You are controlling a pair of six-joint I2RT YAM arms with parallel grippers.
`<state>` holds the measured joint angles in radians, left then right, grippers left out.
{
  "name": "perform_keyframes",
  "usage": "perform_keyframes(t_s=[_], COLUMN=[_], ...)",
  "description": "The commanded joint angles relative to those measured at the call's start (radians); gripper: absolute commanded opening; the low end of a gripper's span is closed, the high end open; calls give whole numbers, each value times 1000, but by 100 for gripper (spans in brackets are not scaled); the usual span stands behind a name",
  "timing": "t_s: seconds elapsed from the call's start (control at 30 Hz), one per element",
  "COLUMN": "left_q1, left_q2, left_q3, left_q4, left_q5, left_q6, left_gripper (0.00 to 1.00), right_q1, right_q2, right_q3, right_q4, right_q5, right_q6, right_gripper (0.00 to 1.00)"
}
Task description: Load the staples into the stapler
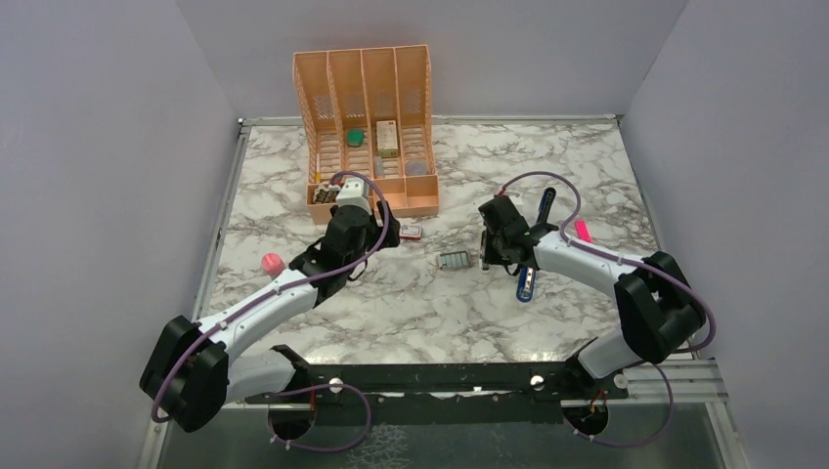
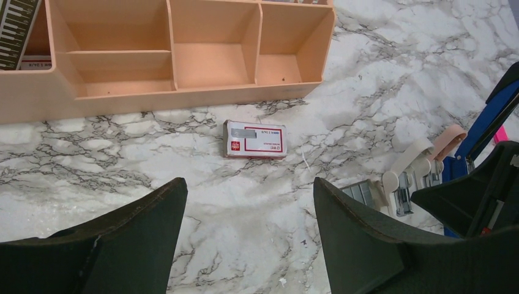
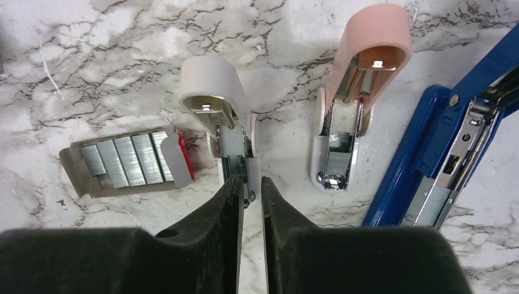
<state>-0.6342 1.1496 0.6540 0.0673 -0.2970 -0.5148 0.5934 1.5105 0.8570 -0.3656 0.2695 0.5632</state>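
Two arms extended, right gripper (image 3: 250, 181) low (nearly closed)

Stapler (image 3: 411, 153) partly beyond right edge

White arms (image 1: 277, 297), black joints (image 1: 192, 371), purple cables (image 1: 538, 175)

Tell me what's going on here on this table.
Two robot arms are working on loading a stapler. The right gripper, nearly closed with nothing visibly held, hangs over a small white stapler that lies open between the open tray of staples and a small pink stapler. The blue stapler lies open beside the pink one. The left gripper is open and empty above the red-and-white sleeve.
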Motion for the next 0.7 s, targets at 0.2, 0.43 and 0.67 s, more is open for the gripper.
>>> perform_keyframes(t_s=[0.2,0.43,0.67], left_q1=[4,5,4], left_q2=[30,36,38], left_q3=[-3,-3,-4], left_q4=[43,39,35], left_q5=[10,9,9], left_q6=[-10,-9,-10], left_gripper=[76,76,76], right_q1=[-10,-11,-12], right_q2=[48,60,77], right_q3=[35,26,31], right_q4=[45,44,30], right_q5=[-22,-35,-42], right_q6=[-33,-31,-38], right_gripper=[22,18,16])
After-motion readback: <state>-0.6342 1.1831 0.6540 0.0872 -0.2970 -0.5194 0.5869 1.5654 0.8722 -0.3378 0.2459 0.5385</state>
